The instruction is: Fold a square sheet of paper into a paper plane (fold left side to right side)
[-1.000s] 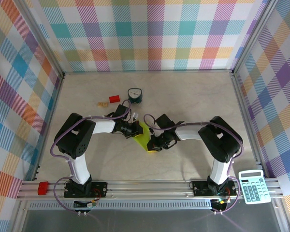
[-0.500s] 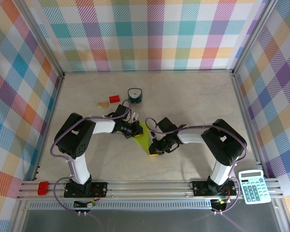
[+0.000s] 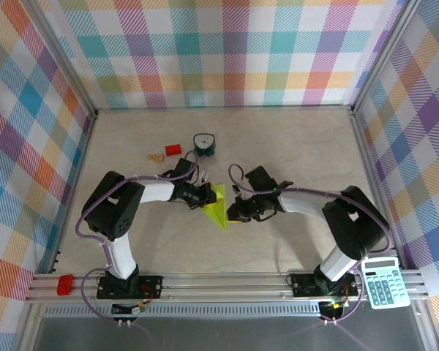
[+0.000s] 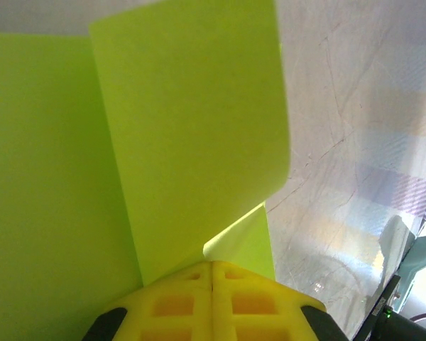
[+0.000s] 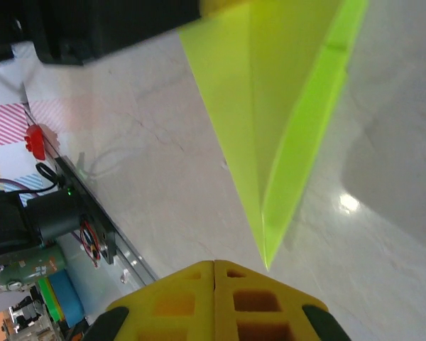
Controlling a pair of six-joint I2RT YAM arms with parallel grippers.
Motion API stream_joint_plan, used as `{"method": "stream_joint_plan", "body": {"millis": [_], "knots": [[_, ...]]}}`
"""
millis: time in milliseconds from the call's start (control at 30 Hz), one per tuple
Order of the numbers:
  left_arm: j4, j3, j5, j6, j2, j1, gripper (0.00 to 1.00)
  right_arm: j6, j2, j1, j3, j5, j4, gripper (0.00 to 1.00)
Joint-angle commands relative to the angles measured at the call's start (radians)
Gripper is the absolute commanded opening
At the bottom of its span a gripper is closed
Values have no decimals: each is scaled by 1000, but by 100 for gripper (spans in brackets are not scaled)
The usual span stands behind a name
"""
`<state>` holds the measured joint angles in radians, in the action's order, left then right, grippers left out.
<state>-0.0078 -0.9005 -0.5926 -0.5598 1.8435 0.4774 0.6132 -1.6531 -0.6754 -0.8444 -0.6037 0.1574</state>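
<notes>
The paper point(image 3: 218, 207), mid-table, has narrowed to a slim dart (fold nearly flat). The right gripper point(image 3: 230, 217), fingers closed, has swung from its 6 to 4 o'clock. The left gripper point(image 3: 208, 198), closed, presses at 10 o'clock.

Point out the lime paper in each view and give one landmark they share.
Top external: the lime paper, middle of the picture.
Left wrist: left and centre, one flap raised.
Right wrist: upper right, tapering to a point low down.
Shared landmark: the pale marbled tabletop beneath it.
</notes>
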Motion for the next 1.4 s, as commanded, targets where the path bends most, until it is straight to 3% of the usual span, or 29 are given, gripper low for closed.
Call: {"method": "stream_joint_plan", "body": {"millis": [0,267,733,1133,1367], "knots": [[-113,14,94,12,10,8,0,-15,-68,-9,-66,-23,-58,0],[-118,6,91,12,13,13,0,-27,-202,-17,-151,18,-34,0],[-86,-12,75,12,-18,12,0,-76,-259,-51,-135,224,145,0],[120,85,1,-67,-164,17,0,-72,-301,-76,-87,350,195,0],[177,137,7,-125,-146,51,0,-76,-311,-85,-87,381,207,0]]}}
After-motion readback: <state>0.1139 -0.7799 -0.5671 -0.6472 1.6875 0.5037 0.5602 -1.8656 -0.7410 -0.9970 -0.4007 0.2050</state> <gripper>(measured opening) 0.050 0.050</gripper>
